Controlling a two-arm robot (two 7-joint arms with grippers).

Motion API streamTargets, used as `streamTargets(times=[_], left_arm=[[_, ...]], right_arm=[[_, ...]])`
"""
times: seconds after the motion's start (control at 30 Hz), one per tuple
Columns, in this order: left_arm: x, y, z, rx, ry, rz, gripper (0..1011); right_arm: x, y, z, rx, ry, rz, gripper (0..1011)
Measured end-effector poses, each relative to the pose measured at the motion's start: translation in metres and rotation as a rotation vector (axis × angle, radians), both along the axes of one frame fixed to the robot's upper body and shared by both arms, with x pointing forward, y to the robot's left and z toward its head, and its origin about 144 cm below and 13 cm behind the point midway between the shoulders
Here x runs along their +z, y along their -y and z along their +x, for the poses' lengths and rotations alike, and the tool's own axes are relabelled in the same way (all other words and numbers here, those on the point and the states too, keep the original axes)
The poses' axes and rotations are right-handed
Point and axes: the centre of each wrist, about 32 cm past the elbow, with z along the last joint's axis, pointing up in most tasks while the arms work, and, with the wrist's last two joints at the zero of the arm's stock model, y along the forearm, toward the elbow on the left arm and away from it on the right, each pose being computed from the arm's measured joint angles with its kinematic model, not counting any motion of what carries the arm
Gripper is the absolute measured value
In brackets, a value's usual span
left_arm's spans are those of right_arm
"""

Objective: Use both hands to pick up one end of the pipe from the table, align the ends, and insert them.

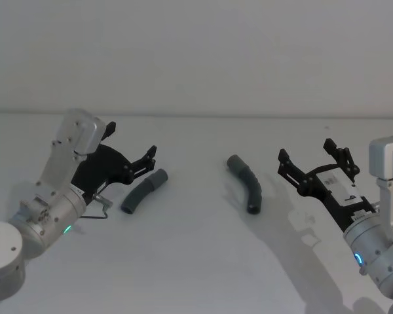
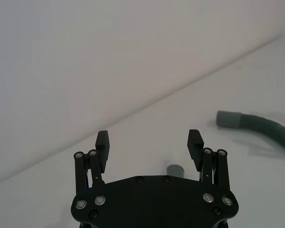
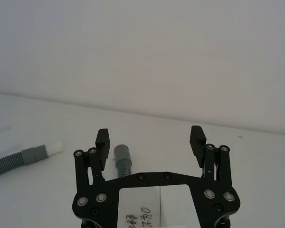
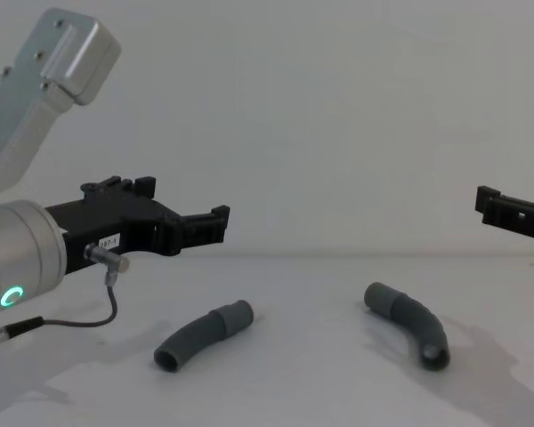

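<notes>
Grippers hang spread and empty above the table [image 1: 196,275]: left gripper [image 2: 149,140] just left of the left pipe piece [image 1: 144,191], right gripper [image 3: 150,135] far to its right. That piece slants near-left to far-right, collar [image 1: 158,178] leading; its white tip [image 3: 54,147] barely distinguishable. Second piece [image 1: 247,182] curves well right of it.

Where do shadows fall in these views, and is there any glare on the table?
Head view: the right gripper casts a soft, spread shadow on the table; no glare. Chest view: faint shadows under the left gripper, left pipe piece and right pipe piece.
</notes>
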Motion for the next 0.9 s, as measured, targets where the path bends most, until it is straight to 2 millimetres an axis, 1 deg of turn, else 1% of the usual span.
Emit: streamTargets(times=[0.4,0.63,0.9], left_arm=[[0.019,-0.016,0.008,-0.094,-0.105,0.087,1001],[0.028,-0.017,0.017,-0.117,-0.141,0.15,1001],[0.03,-0.014,0.027,-0.122,-0.177,0.205,1001]], right_arm=[[0.0,0.0,0.0,0.0,0.0,0.0,1001],[0.0,0.0,0.0,0.0,0.0,0.0,1001],[0.0,0.0,0.0,0.0,0.0,0.0,1001]])
